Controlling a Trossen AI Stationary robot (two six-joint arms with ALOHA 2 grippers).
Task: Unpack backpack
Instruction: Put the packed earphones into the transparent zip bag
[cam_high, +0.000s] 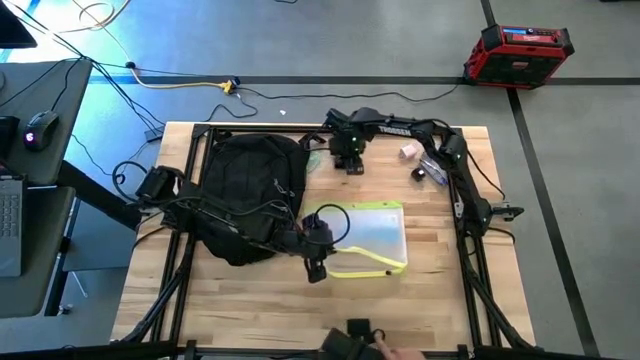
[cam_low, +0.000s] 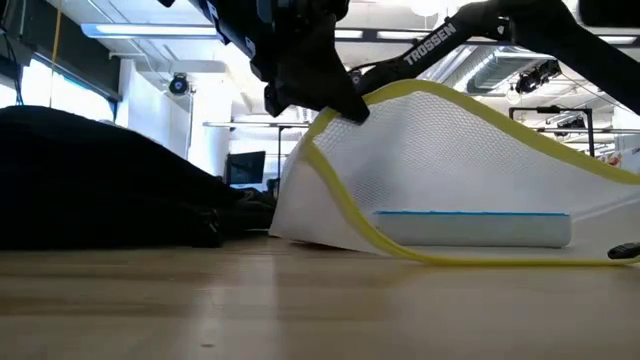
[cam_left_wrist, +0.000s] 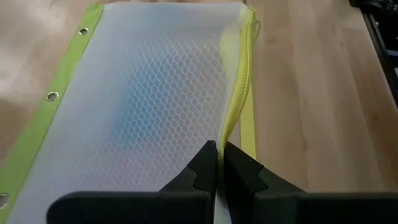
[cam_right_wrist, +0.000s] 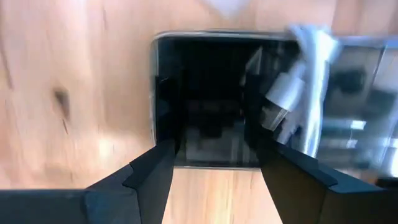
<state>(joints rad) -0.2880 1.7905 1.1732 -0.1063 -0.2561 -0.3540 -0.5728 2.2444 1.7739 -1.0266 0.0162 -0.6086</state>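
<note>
Left gripper (cam_high: 318, 268) clenched on the yellow zipper edge of the mesh pouch (cam_high: 375, 235), lifting that edge so the pouch tents up off the table (cam_high: 250, 310), probably to hold its mouth open. Backpack lies at 9 o'clock of the pouch, flat on the table, touching the left arm. Right gripper (cam_high: 350, 160) hovers at 12 o'clock of the pouch, released, fingers spread over a dark shiny flat object (cam_right_wrist: 211, 99); what it is, can't tell. Small items (cam_high: 420, 165) sit at 2 o'clock, likely already unpacked.
</note>
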